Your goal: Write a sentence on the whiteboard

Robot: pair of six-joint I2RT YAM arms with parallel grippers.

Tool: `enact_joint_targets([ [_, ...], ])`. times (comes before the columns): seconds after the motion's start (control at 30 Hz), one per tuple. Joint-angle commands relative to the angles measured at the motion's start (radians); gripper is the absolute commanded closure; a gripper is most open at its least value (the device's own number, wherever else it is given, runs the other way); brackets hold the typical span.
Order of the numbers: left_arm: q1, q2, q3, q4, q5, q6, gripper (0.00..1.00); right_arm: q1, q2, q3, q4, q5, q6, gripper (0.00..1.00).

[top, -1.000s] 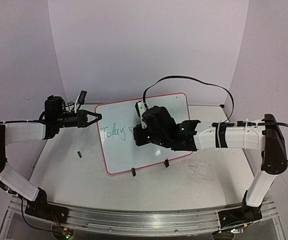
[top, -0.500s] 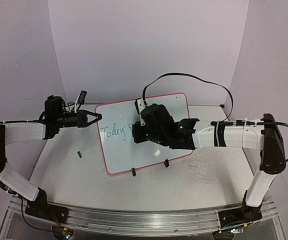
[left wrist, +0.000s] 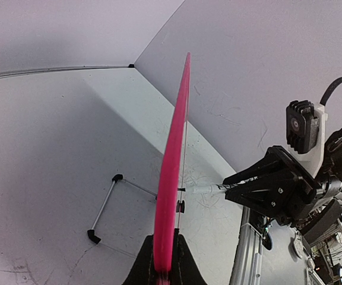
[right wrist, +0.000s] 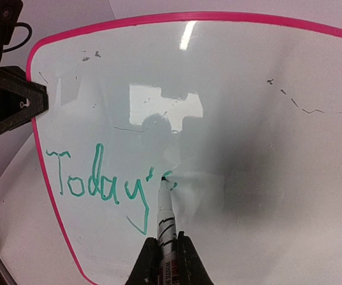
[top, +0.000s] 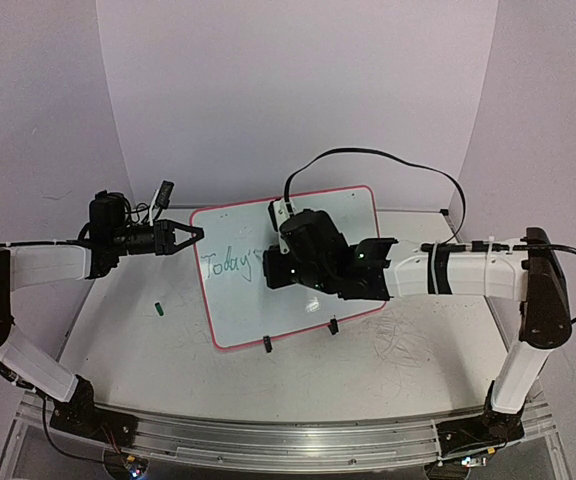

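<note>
Green sentence point(right wrist: 103, 187) left-to-right, along whiteboard point(right wrist: 248, 148) long axis

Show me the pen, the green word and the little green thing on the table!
pen point(right wrist: 166, 221): right wrist view, on its white barrel.
green word point(right wrist: 101, 186): right wrist view, on the middle letters.
little green thing point(top: 156, 309): top view, on its middle.
</note>
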State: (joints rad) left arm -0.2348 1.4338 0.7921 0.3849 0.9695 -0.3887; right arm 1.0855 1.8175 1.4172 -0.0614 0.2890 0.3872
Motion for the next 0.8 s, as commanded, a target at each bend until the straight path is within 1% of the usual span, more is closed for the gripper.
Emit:
enact_joint_targets([
  [0.0,0.001,-0.016,0.017,-0.021,-0.064,0.027,1.0,0.008,0.011,-0.014,0.0,-0.01,0.024,1.0],
  [0.23,-0.001,-0.015,0.018,-0.02,-0.064,0.027,1.0,0.008,-0.006,-0.037,-0.006,-0.002,0.039,1.0],
  [0.6,-0.001,-0.016,0.018,-0.022,-0.063,0.028,1.0,0.008,-0.051,-0.087,-0.02,0.077,0.075,1.0],
  [0.77,-0.004,-0.015,0.018,-0.021,-0.063,0.028,1.0,0.008,-0.061,-0.104,-0.027,0.073,0.083,1.0],
])
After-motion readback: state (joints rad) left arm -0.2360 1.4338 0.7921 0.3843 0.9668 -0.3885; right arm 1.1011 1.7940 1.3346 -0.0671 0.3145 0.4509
